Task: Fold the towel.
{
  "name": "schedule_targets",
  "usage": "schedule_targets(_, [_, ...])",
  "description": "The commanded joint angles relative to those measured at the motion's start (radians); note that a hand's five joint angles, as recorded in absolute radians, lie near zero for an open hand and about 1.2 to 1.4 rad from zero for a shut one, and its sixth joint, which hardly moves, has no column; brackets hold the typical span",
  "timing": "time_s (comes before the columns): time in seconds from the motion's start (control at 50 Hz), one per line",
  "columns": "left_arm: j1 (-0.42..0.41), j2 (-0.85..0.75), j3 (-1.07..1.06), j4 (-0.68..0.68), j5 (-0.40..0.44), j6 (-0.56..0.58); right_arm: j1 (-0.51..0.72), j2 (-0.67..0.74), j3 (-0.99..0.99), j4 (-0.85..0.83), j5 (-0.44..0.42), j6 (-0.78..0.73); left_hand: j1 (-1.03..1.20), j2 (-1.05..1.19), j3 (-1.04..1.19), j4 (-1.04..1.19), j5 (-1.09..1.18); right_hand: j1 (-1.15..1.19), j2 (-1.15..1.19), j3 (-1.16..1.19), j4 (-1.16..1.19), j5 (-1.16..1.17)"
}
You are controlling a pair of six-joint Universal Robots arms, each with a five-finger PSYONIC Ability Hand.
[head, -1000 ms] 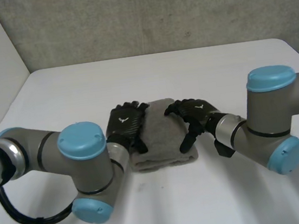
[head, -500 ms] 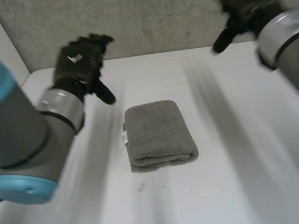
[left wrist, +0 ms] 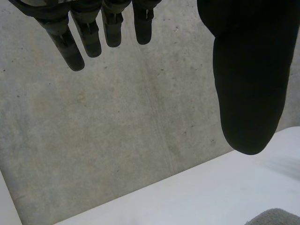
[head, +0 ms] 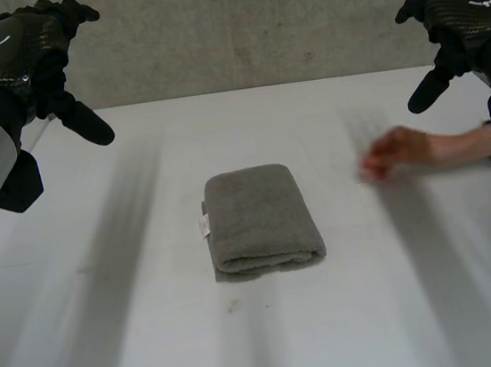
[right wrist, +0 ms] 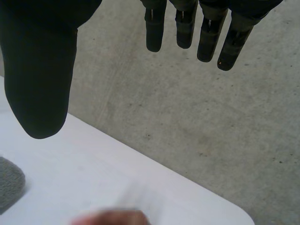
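While left robot hand (head: 9,49) and right robot hand (head: 467,15) hang spread, towel (head: 261,217) lies folded

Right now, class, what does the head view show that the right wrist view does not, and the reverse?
The head view adds the whole folded towel, its white tag and the raised left hand. The right wrist view adds the palm side of the right hand, fingers straight. Both share the table, the wall and a person's hand.
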Motion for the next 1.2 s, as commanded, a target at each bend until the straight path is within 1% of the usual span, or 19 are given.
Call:
schedule_targets(0.02, [-0.002,0.003,-0.014,0.001,0.010,0.000,0.020,-0.035,0.033,-0.040,0.005,-0.004,-0.001,0.011,0.010,0.009,-0.021,-0.081,-0.073,-0.041,-0.062,-0.067])
schedule_targets(0.26, [-0.002,0.007,-0.026,0.010,0.013,0.002,0.023,-0.069,0.053,-0.064,0.006,-0.015,-0.004,0.008,0.008,0.006,-0.024,-0.081,-0.073,-0.041,-0.062,-0.067])
schedule_targets(0.52, [0.002,0.007,-0.069,0.104,0.011,0.006,0.023,-0.066,0.067,-0.093,0.011,-0.018,-0.001,0.011,0.010,0.009,-0.021,-0.081,-0.073,-0.041,-0.062,-0.067])
schedule_targets(0.72, [0.015,0.010,-0.072,0.101,0.013,0.003,0.011,-0.070,0.064,-0.100,0.011,-0.018,-0.001,0.011,0.010,0.009,-0.021,-0.081,-0.073,-0.041,-0.062,-0.067])
schedule_targets(0.88, [0.021,0.050,-0.077,0.093,0.014,0.003,0.008,-0.099,0.064,-0.098,0.008,-0.018,-0.004,0.008,0.008,0.006,-0.024,-0.081,-0.073,-0.041,-0.062,-0.067])
schedule_targets(1.2, [0.032,0.050,-0.081,0.093,0.016,0.002,0.008,-0.102,0.065,-0.096,0.005,-0.018,-0.004,0.008,0.008,0.006,-0.024,-0.081,-0.073,-0.041,-0.062,-0.067])
